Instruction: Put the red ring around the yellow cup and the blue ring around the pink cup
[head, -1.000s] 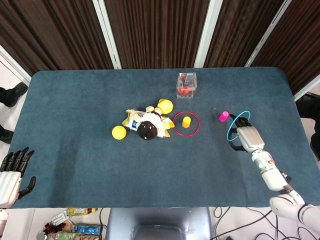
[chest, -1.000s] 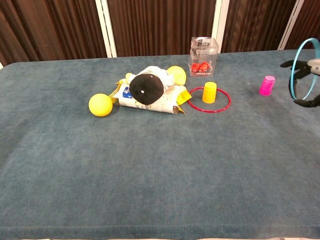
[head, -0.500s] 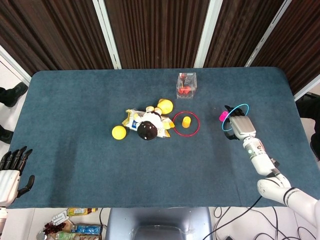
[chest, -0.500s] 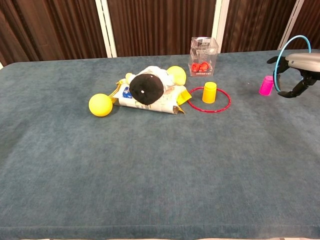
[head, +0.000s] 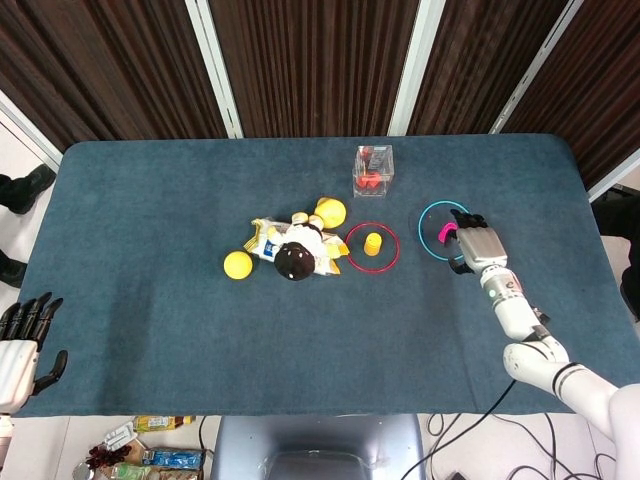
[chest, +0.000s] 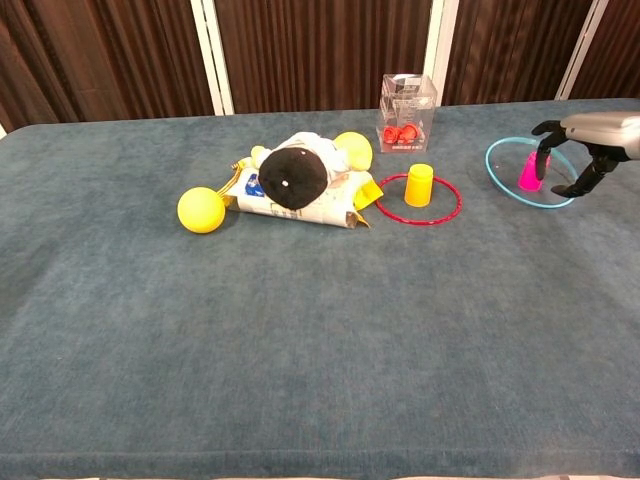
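Now blue ring around pink cup — under fingers

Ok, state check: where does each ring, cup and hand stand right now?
red ring: flat on the table, around the yellow cup.
yellow cup: upside down, inside the red ring.
blue ring: around the pink cup, right hand's side apparently raised.
pink cup: upside down, inside the blue ring.
right hand: at the blue ring's edge; grip unclear.
left hand: holds nothing, fingers apart.

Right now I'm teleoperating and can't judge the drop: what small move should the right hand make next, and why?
Probably open the right hand and let go: the blue ring already encircles the pink cup and looks low over the table.
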